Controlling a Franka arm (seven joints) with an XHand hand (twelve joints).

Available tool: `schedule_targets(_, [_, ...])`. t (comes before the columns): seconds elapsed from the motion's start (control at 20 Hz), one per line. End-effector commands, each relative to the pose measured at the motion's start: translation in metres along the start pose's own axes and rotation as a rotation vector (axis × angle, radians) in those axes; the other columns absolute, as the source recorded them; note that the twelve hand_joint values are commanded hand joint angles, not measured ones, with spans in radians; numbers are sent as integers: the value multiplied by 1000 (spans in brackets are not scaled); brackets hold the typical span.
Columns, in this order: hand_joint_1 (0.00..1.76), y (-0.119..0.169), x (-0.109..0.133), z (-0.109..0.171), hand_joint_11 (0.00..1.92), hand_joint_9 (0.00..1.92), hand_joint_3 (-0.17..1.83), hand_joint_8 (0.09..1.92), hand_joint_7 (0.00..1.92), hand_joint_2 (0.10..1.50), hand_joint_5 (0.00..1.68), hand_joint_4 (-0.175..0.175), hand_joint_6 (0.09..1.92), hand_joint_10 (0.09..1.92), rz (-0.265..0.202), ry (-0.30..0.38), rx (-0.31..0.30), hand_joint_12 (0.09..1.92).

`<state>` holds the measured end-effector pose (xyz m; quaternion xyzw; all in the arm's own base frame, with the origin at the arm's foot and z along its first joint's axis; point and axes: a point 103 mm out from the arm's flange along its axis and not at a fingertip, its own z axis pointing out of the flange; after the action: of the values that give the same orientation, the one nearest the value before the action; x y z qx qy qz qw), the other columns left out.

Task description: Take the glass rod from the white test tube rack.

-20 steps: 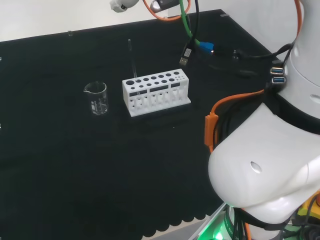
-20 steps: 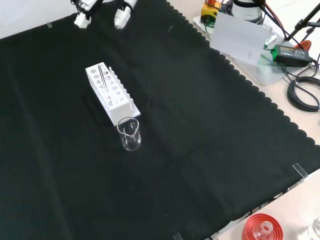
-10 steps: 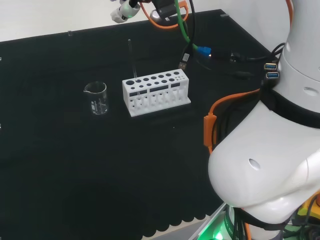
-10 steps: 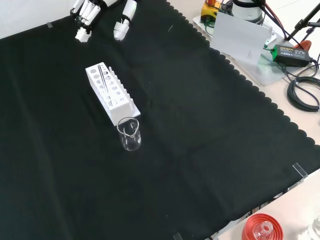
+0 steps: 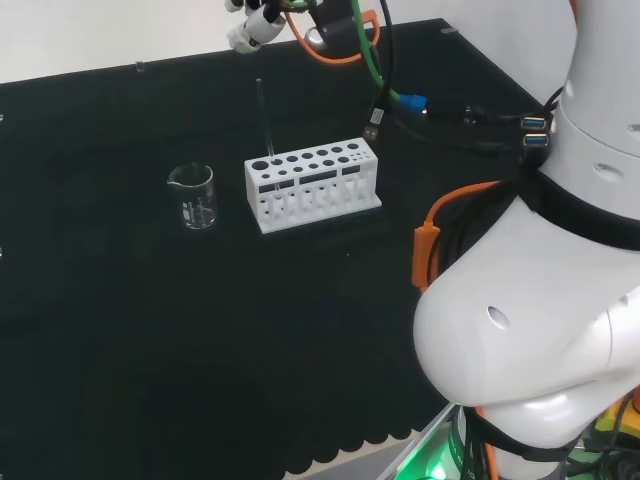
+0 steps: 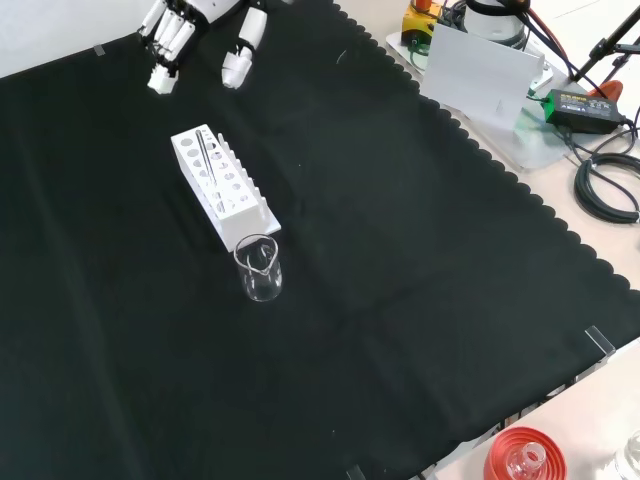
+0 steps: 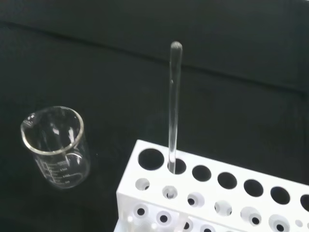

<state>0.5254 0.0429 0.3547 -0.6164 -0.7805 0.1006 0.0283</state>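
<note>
The hand (image 6: 200,25), fingers partly bent and empty, hangs near the table's far edge; glass rod (image 7: 173,106) stands upright in the white test tube rack (image 6: 222,186), awaiting grasp.

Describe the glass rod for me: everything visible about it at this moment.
The glass rod is a thin, clear, straight stick with a rounded top end. It stands nearly upright, slightly tilted, its lower end in a hole near one end of the white test tube rack, the end nearest the empty beaker. Most of its length rises above the rack. Only the rack touches it; the hand hangs apart, fingers relaxed, holding nothing.
</note>
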Motion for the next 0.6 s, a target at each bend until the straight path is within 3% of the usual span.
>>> schedule_targets(0.05, [568, 18, -4, 29, 322, 562, -175, 851, 399, 1159, 389, -63, 112, 869, -25, 22, 17, 1434])
schedule_targets(0.6, [563, 21, -9, 56, 331, 569, -175, 856, 415, 1163, 403, -67, 128, 875, -20, 37, 60, 1433])
